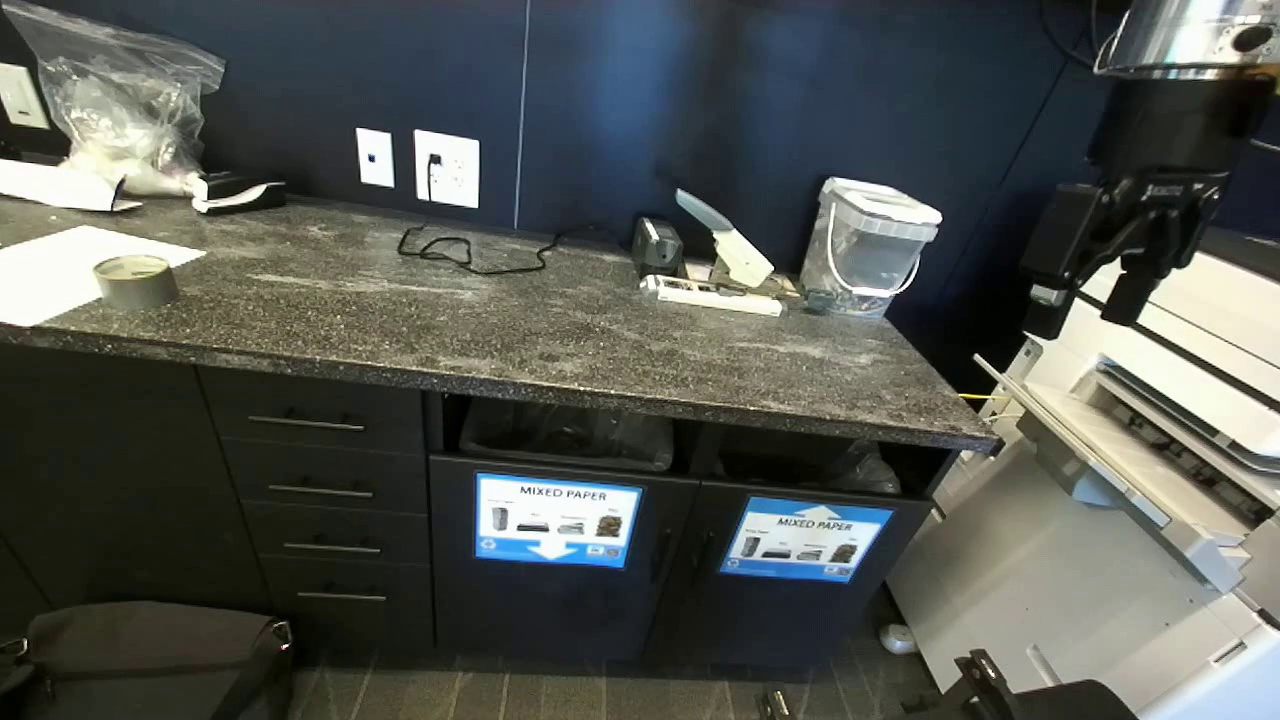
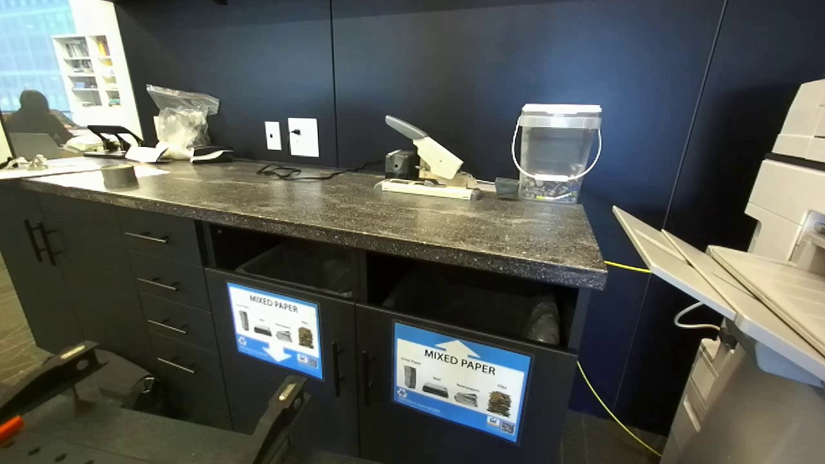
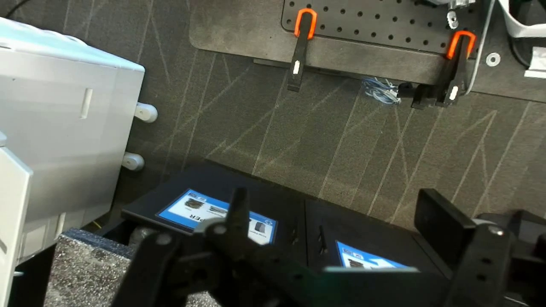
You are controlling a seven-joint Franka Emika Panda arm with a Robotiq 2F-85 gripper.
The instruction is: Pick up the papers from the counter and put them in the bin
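The end effector (image 1: 1083,315) hangs higher than the tabletop (image 1: 560,335), fingers (image 3: 443,230) spread wide. Lower down from it I see the bin (image 1: 770,620), a pair of slotted dark compartments with MIXED PAPER signs (image 2: 462,381). On the tabletop, also below it, a lidded bucket (image 2: 557,151) stands nearer to it, a tape roll (image 1: 140,290) and flat white sheet (image 1: 55,255) well away. I can't tell where the paper scraps are.

We see a shiny silver wrist (image 1: 1170,42) with a dark oval spot (image 1: 1253,39) and thin cables (image 1: 1062,48) curving beside it. The tool (image 1: 1086,312), we note, is mostly matt black, with angular links (image 3: 480,249), blocky fingers (image 3: 444,230), round greyish screw heads (image 3: 496,230) and pale lettering (image 1: 1166,190) too small to read.
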